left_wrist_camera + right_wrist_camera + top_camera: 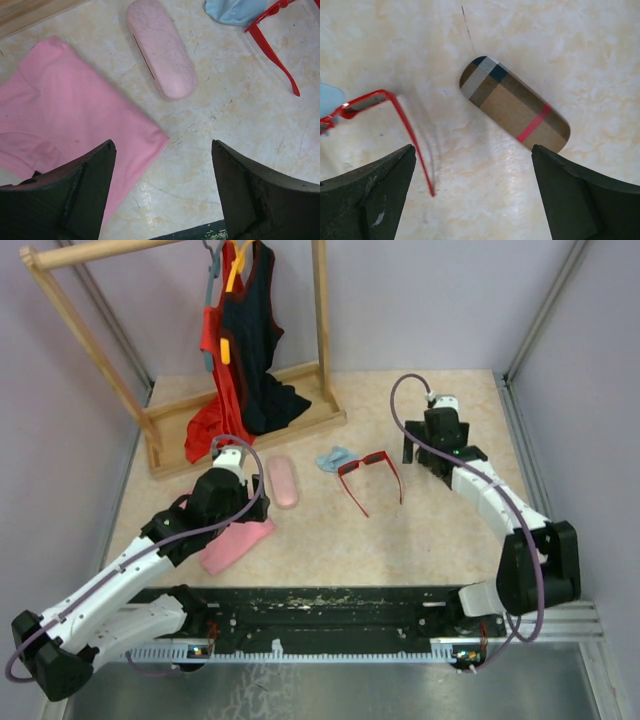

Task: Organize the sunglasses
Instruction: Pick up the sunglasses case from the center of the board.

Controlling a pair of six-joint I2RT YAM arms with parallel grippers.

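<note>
Right claw (473, 155) gapes above a striped case (515, 111), hidden from overhead.

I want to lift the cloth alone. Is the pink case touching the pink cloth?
Apart. The left wrist view shows bare table between the pink case and the pink cloth.

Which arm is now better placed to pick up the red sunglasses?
Right. The right pincer hangs open just beside the red sunglasses, with one temple close by. The left pincer is farther away, by the pink cloth.
</note>
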